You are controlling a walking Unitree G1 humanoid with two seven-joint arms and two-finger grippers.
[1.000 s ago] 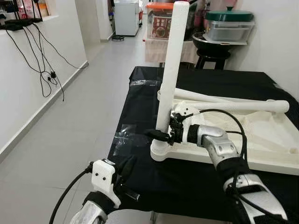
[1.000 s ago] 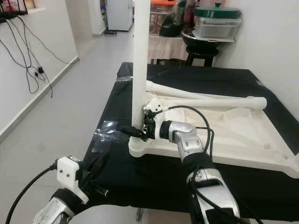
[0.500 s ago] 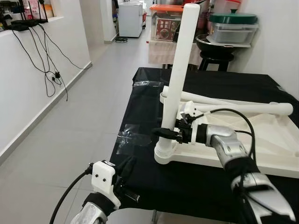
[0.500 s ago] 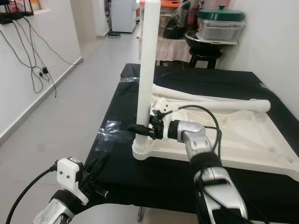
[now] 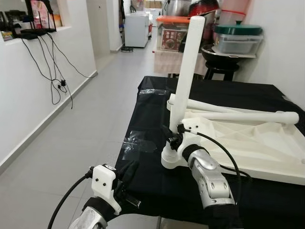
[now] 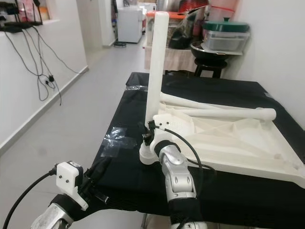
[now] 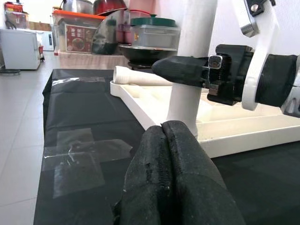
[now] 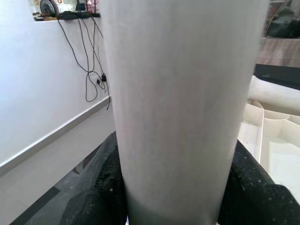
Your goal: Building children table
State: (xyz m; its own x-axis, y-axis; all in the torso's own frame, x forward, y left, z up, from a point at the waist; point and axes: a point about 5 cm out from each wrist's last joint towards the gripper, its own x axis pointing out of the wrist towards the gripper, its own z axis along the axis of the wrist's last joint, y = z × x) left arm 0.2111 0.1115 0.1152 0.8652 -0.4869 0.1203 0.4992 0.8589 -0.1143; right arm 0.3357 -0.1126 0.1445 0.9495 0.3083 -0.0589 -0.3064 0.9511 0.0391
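Gripping the upright table leg (image 5: pixel 186 76) low down with my right gripper (image 5: pixel 172 138), I have its two black fingers clamped on either side of the white tube, just above the corner socket (image 5: pixel 170 160) of the upturned tabletop (image 5: pixel 257 143). That tabletop lies underside-up on the black cloth (image 5: pixel 147 124) across the centre and right of the head view, with two loose legs (image 5: pixel 238 114) resting across it toward the upper right. From the right wrist, the leg sits between both pads (image 8: pixel 101 187), touching each.

My left gripper (image 7: pixel 171 154) sits idle at the lower left of the head view, fingers pressed together on nothing, above the left side of the cloth.

Judging the risk: the leg leans slightly, so if it is not square in the socket and I twist or press, the thread or seat could bind and jam. The hold is low on a long, smooth tube, which could slip or swing at the top. Nothing pins the tabletop, so torque may slide it on the cloth, toward the near edge
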